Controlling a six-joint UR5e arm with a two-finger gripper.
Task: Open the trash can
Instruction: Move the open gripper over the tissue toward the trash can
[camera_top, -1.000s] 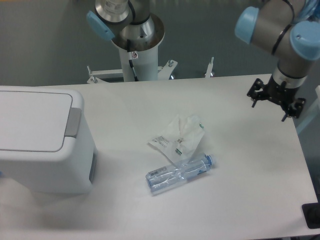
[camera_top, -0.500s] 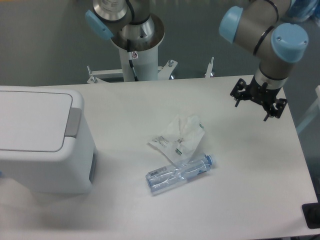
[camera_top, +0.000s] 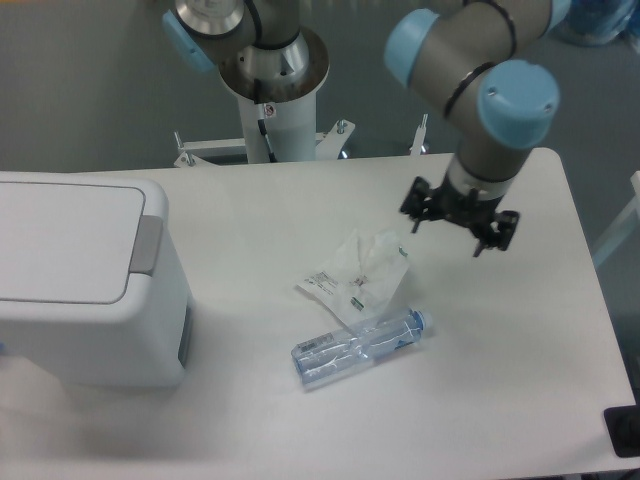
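Your end effector (camera_top: 459, 222) hangs in the upper right part of the frame, above the table (camera_top: 300, 420). Its two black fingers (camera_top: 413, 212) point down and stand apart, with nothing between them, so it is released. It is just to the right of a crumpled clear wrapper (camera_top: 357, 275) that lies near the middle of the table. You can see a clear plastic bottle (camera_top: 360, 347) lying on its side below the wrapper, touching it or tucked partly under it. The bottle's blue cap points to the right.

The trash can (camera_top: 85, 285) sits at the left edge of the frame, well apart from your end effector. It is big, white and boxy. Its flat lid (camera_top: 60, 243) is down, and the grey push tab (camera_top: 148, 245) is on the lid's right side.
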